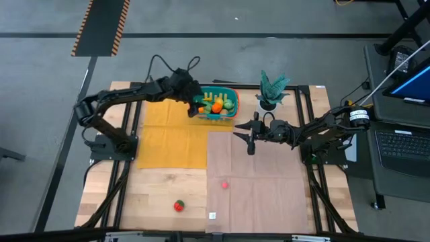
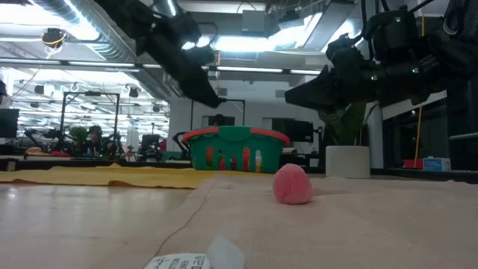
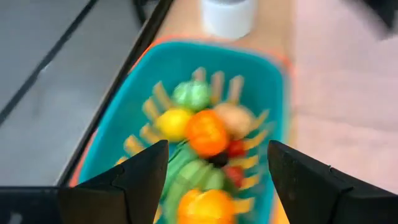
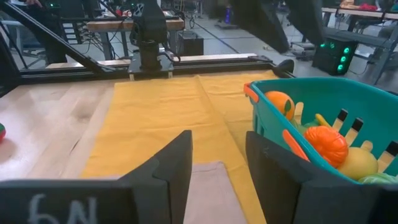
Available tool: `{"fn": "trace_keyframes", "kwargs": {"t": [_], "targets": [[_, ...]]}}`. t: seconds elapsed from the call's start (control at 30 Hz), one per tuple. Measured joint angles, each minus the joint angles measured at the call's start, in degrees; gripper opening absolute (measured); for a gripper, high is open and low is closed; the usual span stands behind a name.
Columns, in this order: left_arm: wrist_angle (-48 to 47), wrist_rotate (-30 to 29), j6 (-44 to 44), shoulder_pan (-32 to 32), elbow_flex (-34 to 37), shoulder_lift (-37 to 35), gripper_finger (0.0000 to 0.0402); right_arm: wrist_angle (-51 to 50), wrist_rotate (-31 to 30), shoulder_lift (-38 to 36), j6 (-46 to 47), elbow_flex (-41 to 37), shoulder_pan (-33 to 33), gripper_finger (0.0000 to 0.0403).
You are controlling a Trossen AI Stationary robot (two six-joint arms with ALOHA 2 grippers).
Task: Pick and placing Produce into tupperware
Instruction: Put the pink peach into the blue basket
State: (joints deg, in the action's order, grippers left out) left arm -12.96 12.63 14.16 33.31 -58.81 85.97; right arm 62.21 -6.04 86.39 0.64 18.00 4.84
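- high view: most of the produce (image 1: 216,104) already sits piled in the tupperware (image 1: 229,115), which stands at the far edge of the worktop (image 1: 154,195) on the yellow cloth (image 1: 168,138). two pieces are left out: a small pink one (image 1: 224,184) on the tan cloth (image 1: 259,181) and a red-and-green one (image 1: 179,206) on bare wood near the front edge. the left hand (image 1: 193,106) hangs at the container's left end; the right hand (image 1: 248,134) hovers just to the container's right, near the potted plant (image 1: 271,91). the whole front half is open, so i judge either arm has free room to reach the strays.
- low view: the pink piece (image 2: 292,184) lies alone in the foreground, well apart from the container (image 2: 236,149) behind it. both arms are up off the surface, the left one over the container.
- left wrist view: the left hand's fingers (image 3: 134,180) are spread wide with nothing between them, directly over the heaped fruit (image 3: 205,134). the rim (image 3: 115,118) is close on both sides.
- right wrist view: the right hand's fingers (image 4: 168,168) stand apart and hold nothing, with the container wall (image 4: 273,134) just beside them. the red-and-green piece (image 4: 2,132) peeks in at the left edge.
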Motion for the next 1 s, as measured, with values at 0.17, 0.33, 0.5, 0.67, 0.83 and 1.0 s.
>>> {"fn": "trace_keyframes", "kwargs": {"t": [0.17, 0.33, 0.5, 0.67, 0.83, 1.0], "targets": [[2.4, 6.4, 2.9, -1.4, 4.5, -5.7, 0.0265, 0.4, 0.0, 0.0, 0.3, 0.0, 0.0, 0.0152], [11.8, 6.2, 1.8, -4.7, 12.9, -13.4, 0.0265, -0.6, 0.1, 0.0, 0.6, 0.0, 0.0, 0.0152], [24.7, 6.0, -1.8, -9.4, 24.8, -20.5, 0.0265, -0.8, 0.1, 0.0, 0.9, 0.0, 0.0, 0.0152], [35.5, 3.3, -4.5, -14.4, 34.9, -25.5, 0.0265, -0.7, 0.7, 0.0, 8.7, 0.0, 0.0, 0.0152], [42.0, 1.8, -6.2, -18.3, 41.5, -28.4, 0.0265, -0.2, 1.8, 0.0, 8.2, 0.0, 0.0, 0.0152], [46.6, -1.1, -7.9, -21.2, 46.1, -29.4, 0.0265, -0.8, 2.9, 0.0, 5.0, 0.0, 0.0, 0.0152]]}}
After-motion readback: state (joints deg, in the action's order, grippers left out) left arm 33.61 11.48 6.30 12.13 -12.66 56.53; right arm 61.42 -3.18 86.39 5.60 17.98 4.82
